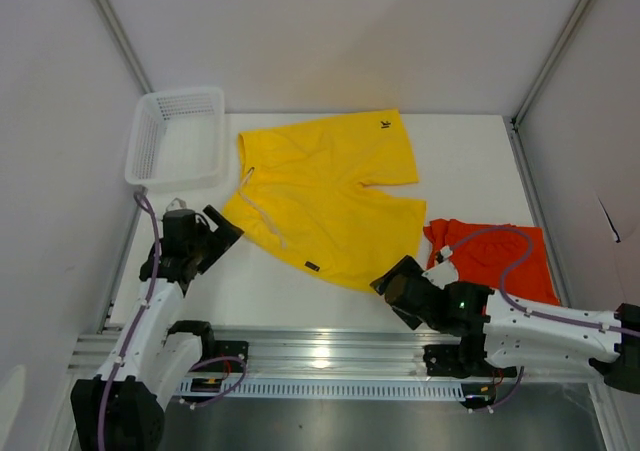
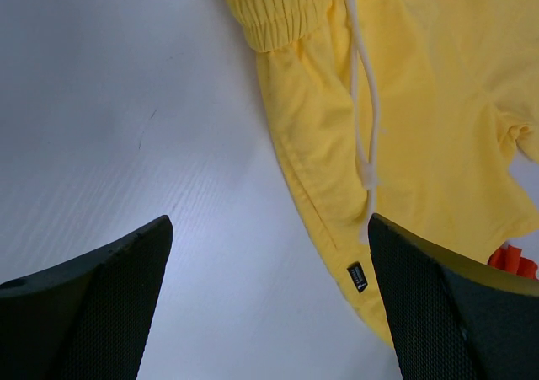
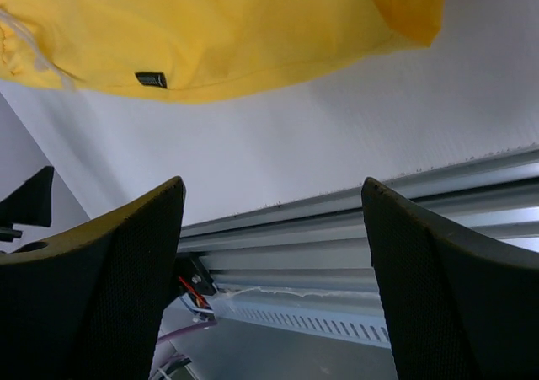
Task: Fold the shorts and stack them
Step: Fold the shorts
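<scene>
Top external view gives the best answer: I judge that the task is partway done. The yellow shorts (image 1: 320,196) lie spread open in the middle of the desk (image 1: 460,151), with the waistband toward the left and both legs toward the right. No part of them is folded over. Their white drawstring (image 2: 364,102) lies loose on the fabric. The orange shorts (image 1: 500,256) lie apart from them, at the near right of the desk, just beside one yellow leg. The right arm and its cable cover part of them, so I cannot tell if they are neatly folded, just flat or a little crumpled. One pair does not lie on the other, so there is no stack yet. A white basket (image 1: 182,94) stands at the far left corner and seems to have nothing in it.

The left fingers (image 1: 225,231) are wide apart and hold nothing. They hover at the left near edge of the yellow shorts, close to the waistband. The right fingers (image 1: 395,279) are also apart and hold nothing. They are just beside the near hem of the yellow shorts, near the small black label (image 3: 151,79).

What is left, in my judgement, is at least to fold the yellow pair and to put one on the other.
</scene>
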`<state>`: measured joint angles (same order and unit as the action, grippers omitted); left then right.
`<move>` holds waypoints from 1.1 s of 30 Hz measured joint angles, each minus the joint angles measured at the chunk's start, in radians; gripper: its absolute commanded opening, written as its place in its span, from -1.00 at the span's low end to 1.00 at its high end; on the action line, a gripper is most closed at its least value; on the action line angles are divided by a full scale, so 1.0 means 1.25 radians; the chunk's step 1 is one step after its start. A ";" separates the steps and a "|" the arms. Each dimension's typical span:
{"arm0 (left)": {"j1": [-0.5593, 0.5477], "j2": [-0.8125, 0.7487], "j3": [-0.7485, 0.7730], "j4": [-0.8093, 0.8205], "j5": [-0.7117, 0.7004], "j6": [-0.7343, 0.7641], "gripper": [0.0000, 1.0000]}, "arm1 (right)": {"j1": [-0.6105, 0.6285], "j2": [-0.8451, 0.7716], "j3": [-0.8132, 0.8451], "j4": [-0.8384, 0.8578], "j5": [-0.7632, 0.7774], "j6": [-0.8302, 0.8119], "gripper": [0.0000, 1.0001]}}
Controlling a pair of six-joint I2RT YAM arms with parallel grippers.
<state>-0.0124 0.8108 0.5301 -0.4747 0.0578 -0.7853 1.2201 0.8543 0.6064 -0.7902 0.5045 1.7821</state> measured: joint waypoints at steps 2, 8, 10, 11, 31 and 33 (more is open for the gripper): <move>0.004 -0.005 -0.017 0.005 0.001 0.005 0.98 | 0.056 0.025 -0.002 -0.004 0.021 0.054 0.70; 0.037 -0.017 -0.077 0.025 0.008 0.003 0.98 | 0.219 0.085 -0.035 -0.030 0.110 0.125 0.61; 0.039 -0.014 -0.085 0.033 0.007 -0.001 0.98 | 0.243 0.097 -0.046 -0.044 0.136 0.134 0.61; 0.041 -0.013 -0.089 0.039 0.008 -0.002 0.98 | 0.243 0.107 -0.046 -0.054 0.149 0.138 0.62; 0.056 -0.011 -0.116 0.106 -0.023 -0.073 0.98 | -0.050 0.084 -0.180 0.202 0.122 0.155 0.42; 0.056 -0.009 -0.117 0.111 -0.023 -0.078 0.98 | -0.057 0.086 -0.187 0.226 0.117 0.157 0.11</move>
<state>0.0578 0.7994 0.3832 -0.3359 0.0284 -0.8833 1.1488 0.9623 0.3721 -0.5083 0.6502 1.9785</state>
